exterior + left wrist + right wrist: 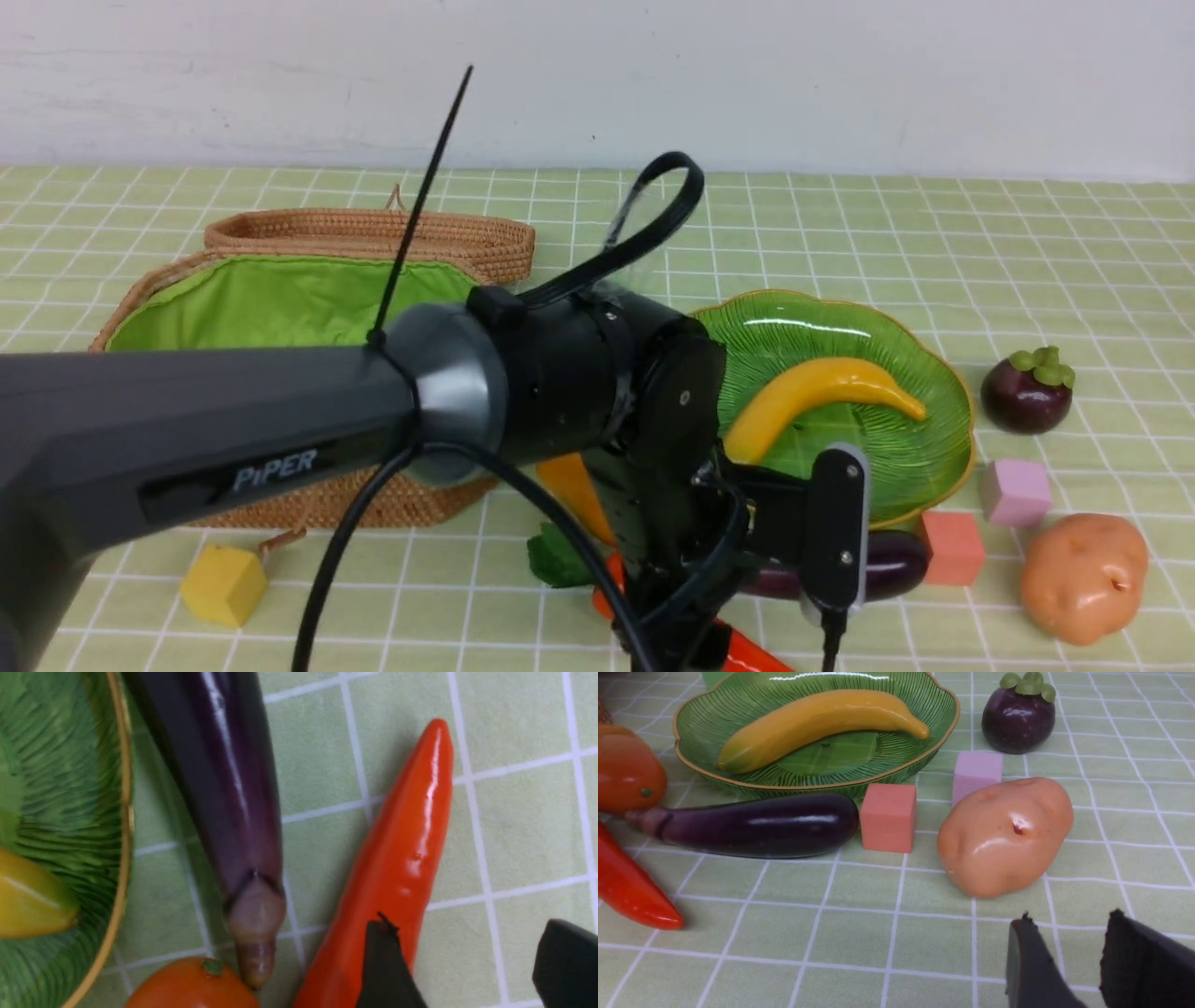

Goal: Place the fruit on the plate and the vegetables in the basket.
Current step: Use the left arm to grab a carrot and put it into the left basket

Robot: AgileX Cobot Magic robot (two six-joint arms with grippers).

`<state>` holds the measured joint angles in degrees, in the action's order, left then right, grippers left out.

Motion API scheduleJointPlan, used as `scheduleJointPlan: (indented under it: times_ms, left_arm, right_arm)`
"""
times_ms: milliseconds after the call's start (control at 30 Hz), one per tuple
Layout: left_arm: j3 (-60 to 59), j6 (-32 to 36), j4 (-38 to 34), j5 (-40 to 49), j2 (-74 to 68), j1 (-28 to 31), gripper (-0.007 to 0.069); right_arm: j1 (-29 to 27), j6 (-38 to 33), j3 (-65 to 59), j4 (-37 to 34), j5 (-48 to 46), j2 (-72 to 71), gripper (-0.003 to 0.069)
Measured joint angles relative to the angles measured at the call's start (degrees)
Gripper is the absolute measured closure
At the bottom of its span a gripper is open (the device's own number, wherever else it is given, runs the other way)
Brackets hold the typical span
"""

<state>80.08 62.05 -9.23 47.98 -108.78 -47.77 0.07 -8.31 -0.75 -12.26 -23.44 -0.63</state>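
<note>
**Ops:** Left wrist view, what have you got?
**Me:** I see the left fingers [385,970] spread, pinching nothing, with one tip over the red chili pepper [402,858]. The eggplant [224,774] lies beside it, along the plate [125,774] rim, with its stem end at the mango [191,984].
**Ops:** And the fruit?
**Me:** The banana [822,397] is in the plate. The mangosteen [1027,392] sits on the bench [1074,243] to its right, and the potato [1083,577] is nearer me. The basket [280,299] stands open to the left.
**Ops:** Right side?
**Me:** My right fingers [1029,966] are apart, holding nothing, near the potato.
</note>
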Motion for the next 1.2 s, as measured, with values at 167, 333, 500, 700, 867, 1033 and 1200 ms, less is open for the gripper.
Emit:
scheduleJointPlan:
  times_ms: [167,333,500,700,867,1033,1200]
  left_arm:
    - [0.0,0.0,1.2,0.0,-2.6,0.0,0.0208]
    - [0.1,0.0,1.6,-3.2,-3.5,0.0,0.0207]
    - [0.2,0.1,2.0,-3.8,-4.0,0.0,0.0209]
    - [0.6,0.2,2.6,-4.4,-4.5,0.0,0.0209]
    - [0.4,-0.1,2.1,-1.5,-3.2,-0.5,0.015]
    - [0.4,-0.1,2.0,-0.7,-2.7,-0.6,0.0092]
    - [0.4,-0.1,3.9,-2.3,-4.3,-0.6,0.0082]
  right_arm:
    - [0.0,0.0,0.0,0.0,0.0,0.0,0.0419]
    - [0.0,0.0,0.0,0.0,0.0,0.0,0.0419]
    - [0.0,0.0,0.0,0.0,0.0,0.0,0.0419]
    - [0.0,0.0,0.0,0.0,0.0,0.0,0.0419]
    - [0.0,0.0,0.0,0.0,0.0,0.0,0.0419]
    - [0.0,0.0,0.0,0.0,0.0,0.0,0.0419]
    - [0.0,0.0,0.0,0.0,0.0,0.0,0.0419]
